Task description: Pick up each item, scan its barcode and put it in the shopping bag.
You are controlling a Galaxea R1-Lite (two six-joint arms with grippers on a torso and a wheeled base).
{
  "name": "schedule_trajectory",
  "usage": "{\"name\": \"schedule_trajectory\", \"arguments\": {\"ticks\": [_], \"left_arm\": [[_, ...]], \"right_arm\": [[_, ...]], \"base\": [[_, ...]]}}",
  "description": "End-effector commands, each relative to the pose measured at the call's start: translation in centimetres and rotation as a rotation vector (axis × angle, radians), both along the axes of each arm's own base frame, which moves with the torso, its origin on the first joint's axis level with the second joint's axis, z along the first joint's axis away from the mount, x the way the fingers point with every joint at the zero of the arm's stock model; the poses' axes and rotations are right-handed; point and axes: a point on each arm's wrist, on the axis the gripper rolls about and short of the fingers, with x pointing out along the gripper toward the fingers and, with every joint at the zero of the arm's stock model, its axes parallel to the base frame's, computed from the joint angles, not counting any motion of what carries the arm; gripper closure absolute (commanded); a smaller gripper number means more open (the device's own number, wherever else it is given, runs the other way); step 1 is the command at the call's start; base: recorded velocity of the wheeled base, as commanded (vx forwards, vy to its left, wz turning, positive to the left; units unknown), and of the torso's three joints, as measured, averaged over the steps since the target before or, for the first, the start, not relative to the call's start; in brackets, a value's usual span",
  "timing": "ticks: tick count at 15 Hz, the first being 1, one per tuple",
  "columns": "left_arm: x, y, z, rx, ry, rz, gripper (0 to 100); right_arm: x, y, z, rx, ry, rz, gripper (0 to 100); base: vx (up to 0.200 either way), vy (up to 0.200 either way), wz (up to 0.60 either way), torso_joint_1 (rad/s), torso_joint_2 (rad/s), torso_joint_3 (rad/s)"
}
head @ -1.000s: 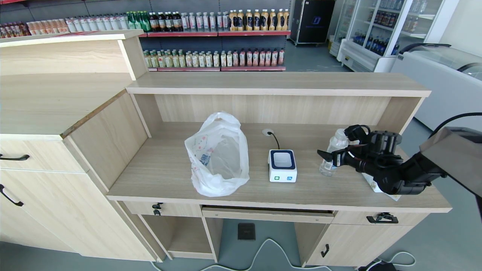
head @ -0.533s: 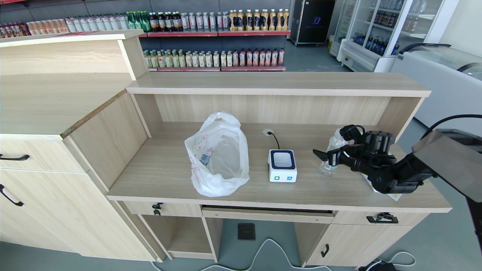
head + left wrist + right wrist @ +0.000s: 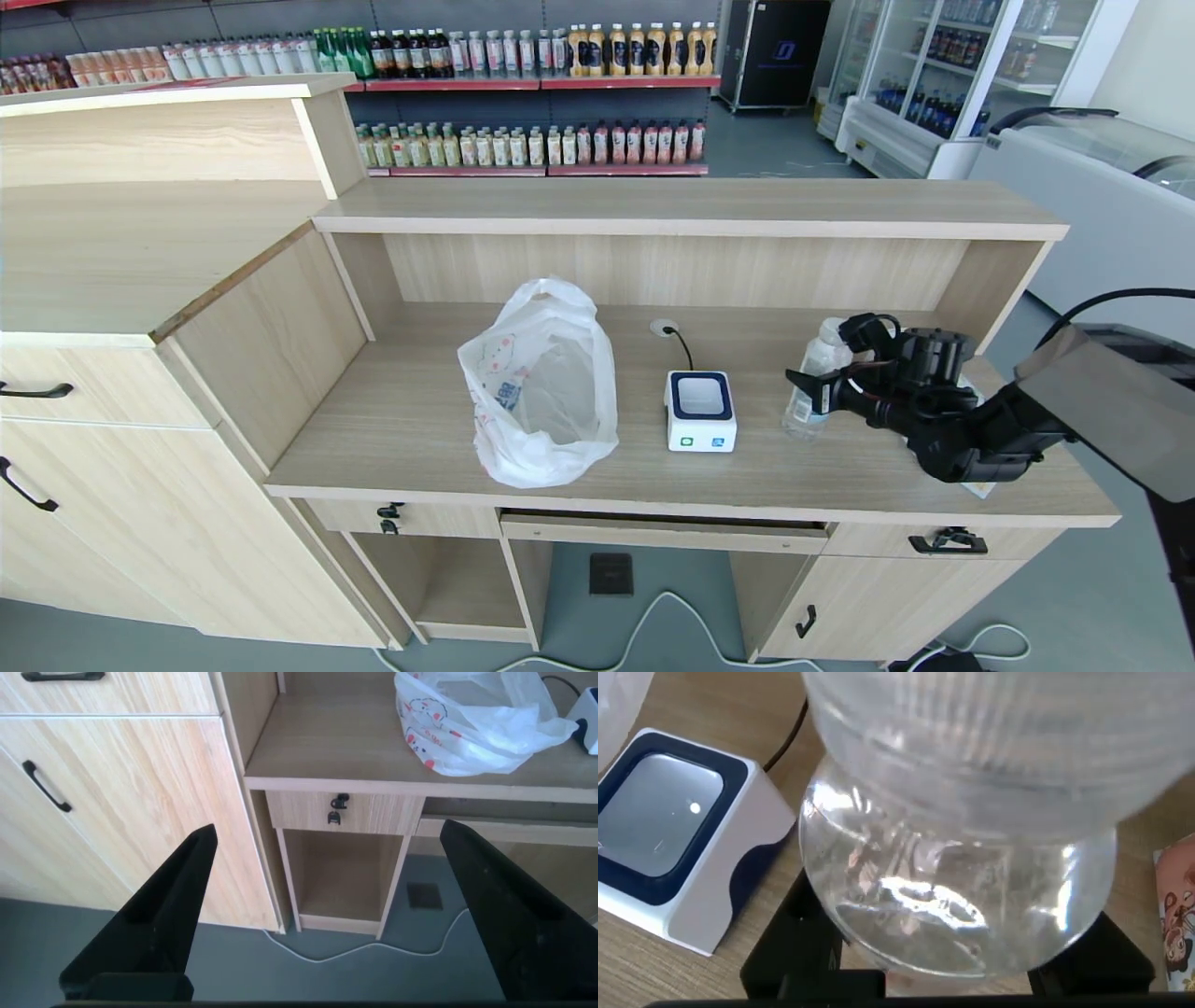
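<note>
Well, my right gripper (image 3: 822, 359) pinched the clear bottle (image 3: 803, 415); it looked light, slippery and squashy, best held round its middle.

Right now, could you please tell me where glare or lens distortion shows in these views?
Right wrist view: bright glints streak the bottle, and a light spot reflects in the scanner window. Head view: wide-angle, uprights of the counter splay outward. Left wrist view: even light, no glare.
</note>
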Motion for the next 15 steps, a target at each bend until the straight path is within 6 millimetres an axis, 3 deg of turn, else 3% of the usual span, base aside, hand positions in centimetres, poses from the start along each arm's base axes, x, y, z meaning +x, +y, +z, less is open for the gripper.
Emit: {"name": "schedule_trajectory", "arguments": {"ticks": [1,5,7,9,11,13,15], "left_arm": [[0.0,0.0,0.0,0.0,0.0,0.001,0],[0.0,0.0,0.0,0.0,0.0,0.001,0],[0.0,0.0,0.0,0.0,0.0,0.001,0],[0.0,0.0,0.0,0.0,0.0,0.001,0],[0.0,0.0,0.0,0.0,0.0,0.001,0],[0.0,0.0,0.0,0.0,0.0,0.001,0],[0.0,0.0,0.0,0.0,0.0,0.001,0]], "right_arm": [[-0.3,0.0,0.9,-0.002,-0.013,0.0,100],[-3.0,-0.4,6.6,0.085,-0.033,-0.006,100],[-7.2,-0.2,13.5,0.227,-0.022,0.028,100],[-13.2,-0.1,19.8,0.332,0.012,0.082,100],[-19.3,0.2,24.1,0.378,0.07,0.142,100],[-24.3,1.0,25.9,0.388,0.147,0.218,100],[-27.2,1.6,26.2,0.387,0.199,0.251,100]], "base": [[0.0,0.0,0.0,0.0,0.0,0.0],[0.0,0.0,0.0,0.0,0.0,0.0],[0.0,0.0,0.0,0.0,0.0,0.0],[0.0,0.0,0.0,0.0,0.0,0.0],[0.0,0.0,0.0,0.0,0.0,0.0],[0.0,0.0,0.0,0.0,0.0,0.0],[0.0,0.0,0.0,0.0,0.0,0.0]]}}
